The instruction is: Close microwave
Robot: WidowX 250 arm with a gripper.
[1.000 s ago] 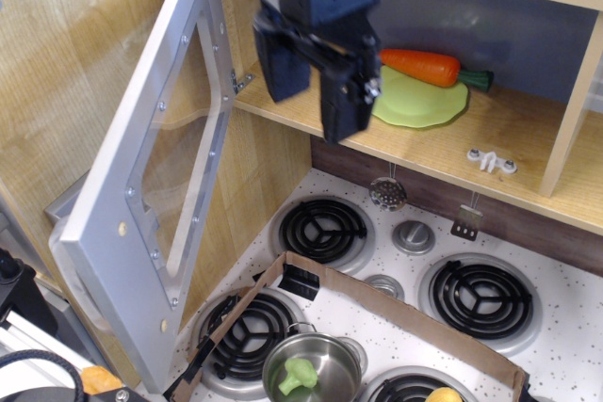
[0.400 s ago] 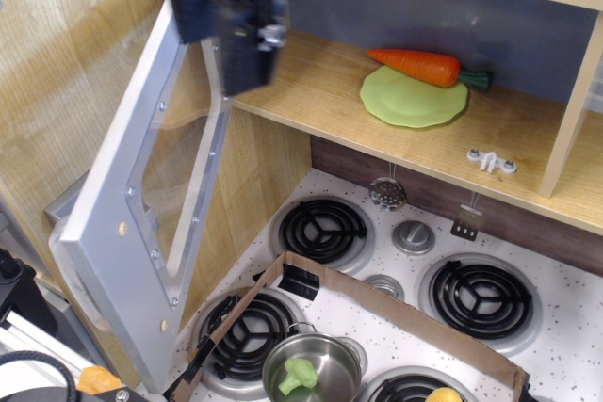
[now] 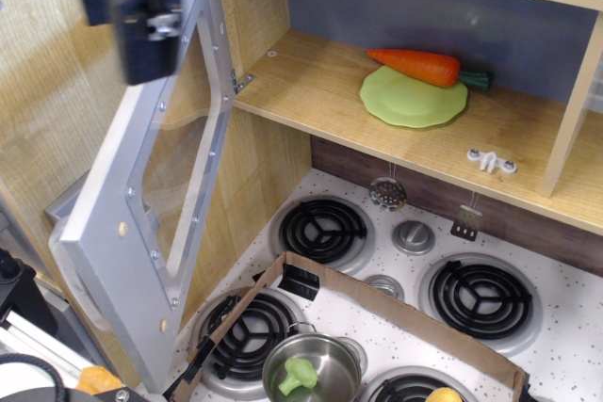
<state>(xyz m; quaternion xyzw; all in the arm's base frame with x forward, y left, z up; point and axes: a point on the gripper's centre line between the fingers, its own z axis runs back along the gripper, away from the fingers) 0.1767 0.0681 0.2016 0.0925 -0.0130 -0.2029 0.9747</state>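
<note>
microwave [image 3: 415, 54]: wooden compartment with a blue-grey back wall, filling the frame from 12 to 3 o'clock. stands open.

door [image 3: 155, 176]: silver-grey, clear window in the middle, hinged on the compartment's left edge and swung wide out toward 9 o'clock. its free end hangs low at 8 o'clock. small round dots show along the frame.

gripper [image 3: 141, 11]: dark blue, blurred, at 10 to 11 o'clock in the top left corner, just outside the door's upper edge. overlaps the door frame in the view; contact cannot be told. whether the fingers are spread or closed cannot be told, and nothing is seen held.

plate [image 3: 407, 101]: light green, flat on the microwave floor, at about 1 o'clock.

carrot [image 3: 415, 65]: orange with green top, lying across the far rim of the plate, tip pointing toward 9 o'clock.

latch [image 3: 491, 161]: small white piece on the front of the microwave floor, at 3 o'clock.

stove [image 3: 396, 270]: white speckled top below the microwave, 4 to 6 o'clock, with black coil burners and a silver knob between them.

cardboard strip [image 3: 377, 300]: brown, bent, lying across the stove from 6 to 5 o'clock.

pot [image 3: 313, 369]: small steel pot at 6 o'clock, just inside the cardboard strip, between the two front burners.

green piece [image 3: 300, 376]: small toy vegetable inside the pot.
</note>
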